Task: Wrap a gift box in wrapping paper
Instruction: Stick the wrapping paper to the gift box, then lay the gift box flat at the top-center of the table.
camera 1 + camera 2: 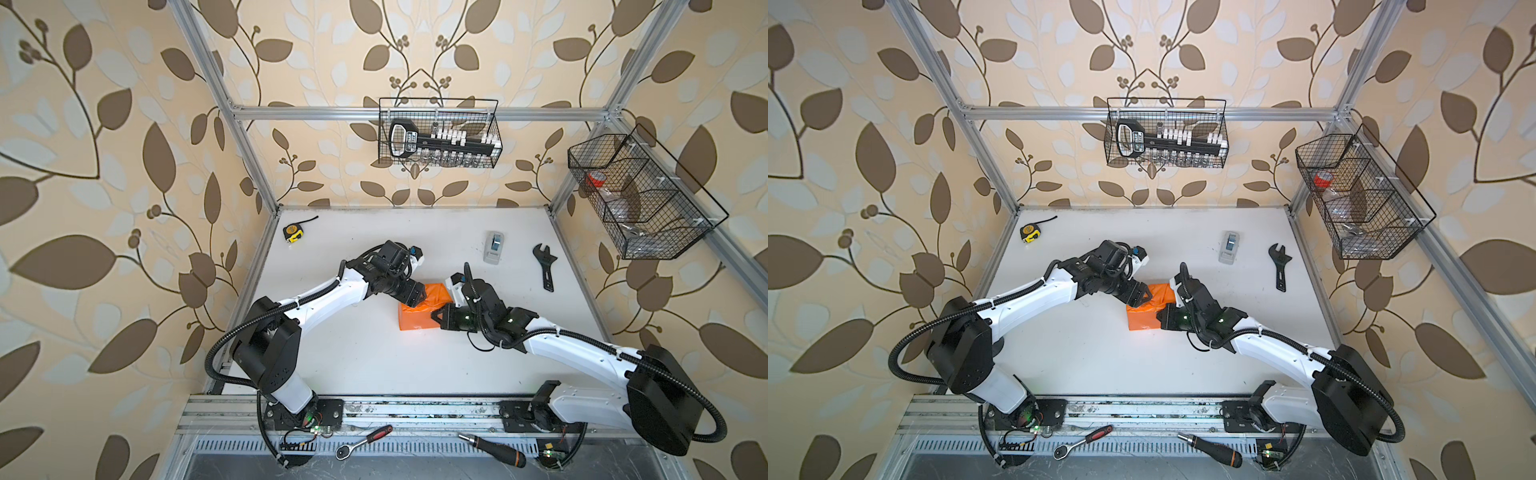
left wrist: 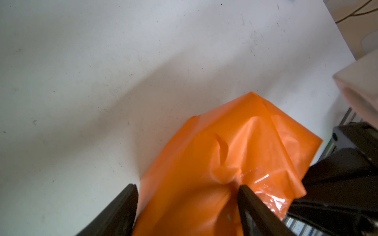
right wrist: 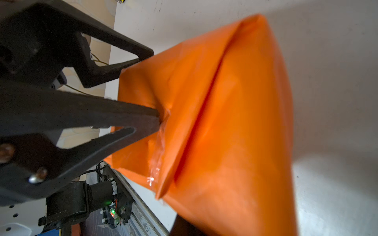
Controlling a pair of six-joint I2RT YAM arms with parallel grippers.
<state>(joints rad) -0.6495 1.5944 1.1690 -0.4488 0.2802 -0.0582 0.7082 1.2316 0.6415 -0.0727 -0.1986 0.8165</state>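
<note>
My left gripper (image 2: 188,186) stands wide over the paper (image 1: 417,320) mid-table, box hidden inside. My right gripper (image 3: 158,119), closed tight, pins the taped seam (image 3: 161,134). Lifting either too soon could let it spring open.

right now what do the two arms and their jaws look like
Both the left arm and right arm have glossy white shells, bulky black joints and black ribbed hoses tied alongside. The jaws are matte black, tapered, open-framed triangles.

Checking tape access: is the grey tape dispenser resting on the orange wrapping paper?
No, the tape dispenser stands on bare table, apart from the wrapping paper.
</note>
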